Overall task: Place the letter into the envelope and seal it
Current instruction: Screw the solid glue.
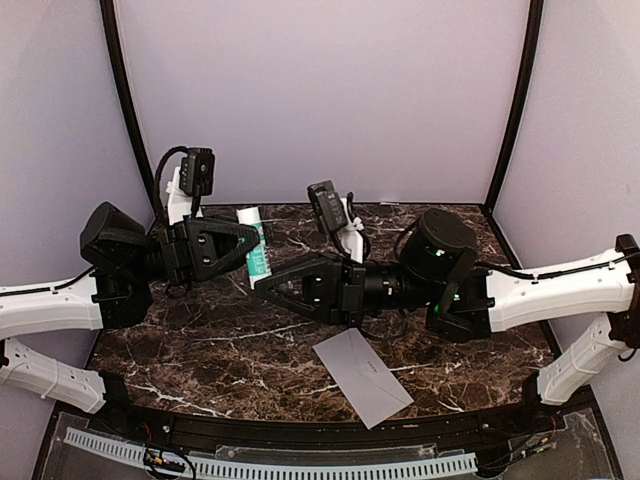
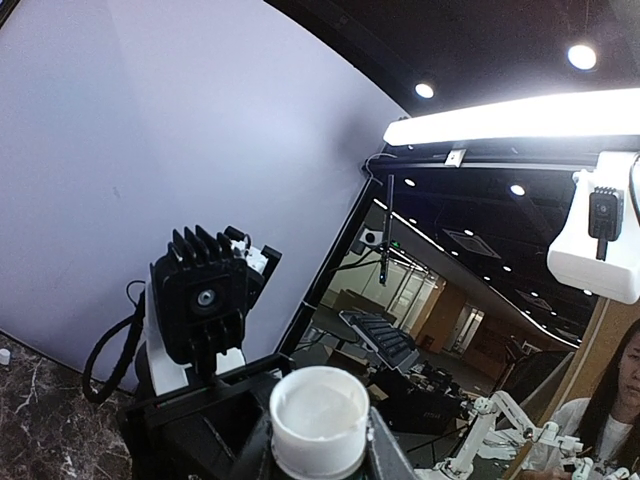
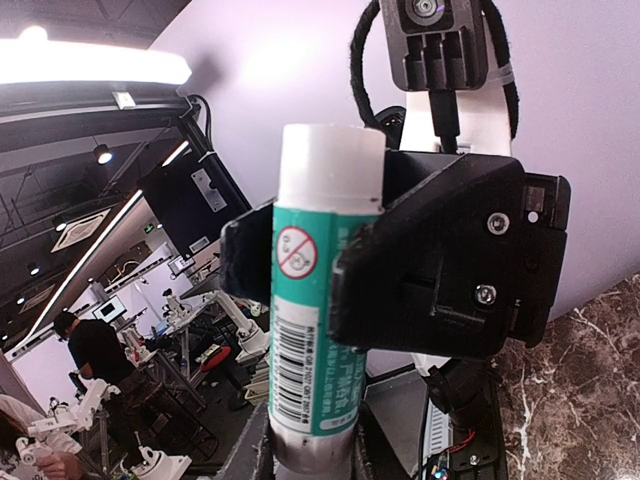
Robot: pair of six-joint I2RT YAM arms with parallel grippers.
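Found the left gripper [image 1: 248,243] clamped around the middle of a green-labelled glue stick [image 3: 318,330], white cap [image 3: 332,165] pointing up. Saw the right gripper [image 1: 264,284] at the stick's bottom end, a finger on either side; could not tell whether closed on it. Noted the grey envelope [image 1: 362,376] lying flat near the front edge of the marble tabletop [image 1: 200,350], well apart from both grippers. Could not make out the letter anywhere.
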